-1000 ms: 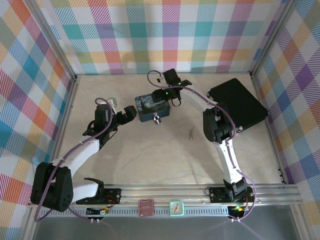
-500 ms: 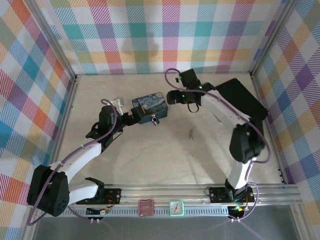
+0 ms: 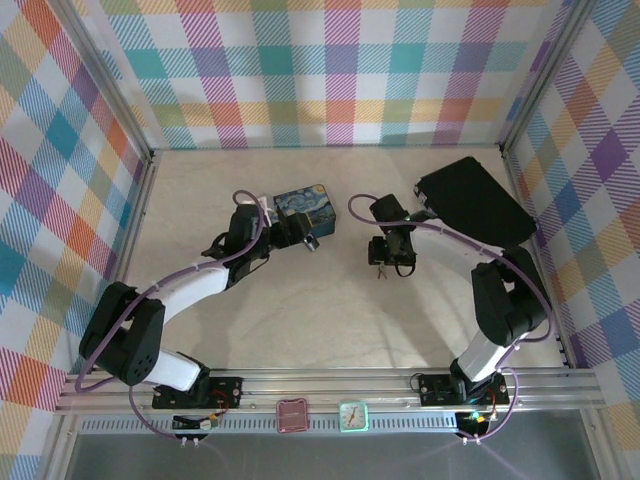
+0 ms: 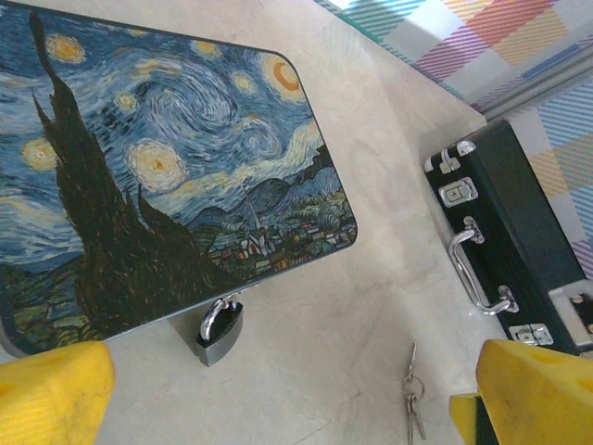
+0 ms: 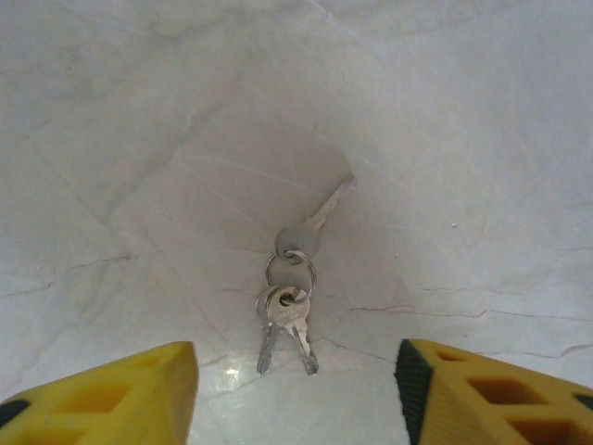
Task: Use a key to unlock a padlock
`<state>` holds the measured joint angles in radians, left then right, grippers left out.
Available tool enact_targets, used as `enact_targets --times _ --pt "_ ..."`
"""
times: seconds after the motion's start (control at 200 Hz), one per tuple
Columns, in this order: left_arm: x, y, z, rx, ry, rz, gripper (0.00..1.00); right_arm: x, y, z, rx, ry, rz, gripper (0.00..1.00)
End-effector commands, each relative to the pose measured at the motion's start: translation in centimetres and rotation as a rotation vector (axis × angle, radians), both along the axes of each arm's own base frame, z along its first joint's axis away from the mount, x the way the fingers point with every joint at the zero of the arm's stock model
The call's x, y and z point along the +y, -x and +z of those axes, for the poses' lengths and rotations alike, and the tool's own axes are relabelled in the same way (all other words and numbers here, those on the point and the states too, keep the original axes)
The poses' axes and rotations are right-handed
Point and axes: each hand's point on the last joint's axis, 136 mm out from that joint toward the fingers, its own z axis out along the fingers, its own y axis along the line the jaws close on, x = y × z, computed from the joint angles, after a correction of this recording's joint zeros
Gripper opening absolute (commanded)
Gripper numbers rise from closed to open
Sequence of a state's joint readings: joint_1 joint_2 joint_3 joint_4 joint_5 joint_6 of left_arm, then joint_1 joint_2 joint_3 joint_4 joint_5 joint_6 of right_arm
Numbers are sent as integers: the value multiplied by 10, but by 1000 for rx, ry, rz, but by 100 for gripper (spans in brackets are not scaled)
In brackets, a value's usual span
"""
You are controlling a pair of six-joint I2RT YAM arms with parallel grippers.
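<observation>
Bench [image 3: 300,310] first: tin [image 3: 303,204] at 11 o'clock of centre, my open left fingers [image 3: 296,232] beside its padlock [image 3: 312,242]. My right fingers [image 3: 382,262], parted and empty, are nearer the key [image 5: 295,243], dead ahead at 12 o'clock, lying 1-to-7. A second ago they hovered at the tin; the left ones sat farther off, at its 9 o'clock.

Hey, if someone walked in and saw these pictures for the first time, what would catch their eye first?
The starry-night painted tin stands out first, left of the table's middle, with a small padlock hanging at its near side. A bunch of keys lies on the pale table just below the right gripper, its yellow fingers apart. A black case sits at the far right.
</observation>
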<state>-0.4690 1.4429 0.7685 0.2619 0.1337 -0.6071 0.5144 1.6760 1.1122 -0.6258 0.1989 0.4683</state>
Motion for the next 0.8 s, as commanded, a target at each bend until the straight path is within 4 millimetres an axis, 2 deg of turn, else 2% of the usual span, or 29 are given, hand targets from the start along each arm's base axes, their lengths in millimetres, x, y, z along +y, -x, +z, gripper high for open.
enact_targets --times 0.0,0.19,0.35,0.53,0.795 --pt "-5 -3 7 -6 19 4 100 -1 -4 -14 0 3 -60 54" --pt "1 -1 9 -27 0 21 100 8 -10 -30 11 -19 -61 47" --pt "0 2 14 -45 -4 -4 100 2 -13 -41 17 22 -76 41" --pt "0 2 13 -41 -10 -4 100 -4 -6 -49 34 41 -98 37" --pt "-1 2 18 -47 7 -2 100 -8 -3 -59 26 51 -87 15"
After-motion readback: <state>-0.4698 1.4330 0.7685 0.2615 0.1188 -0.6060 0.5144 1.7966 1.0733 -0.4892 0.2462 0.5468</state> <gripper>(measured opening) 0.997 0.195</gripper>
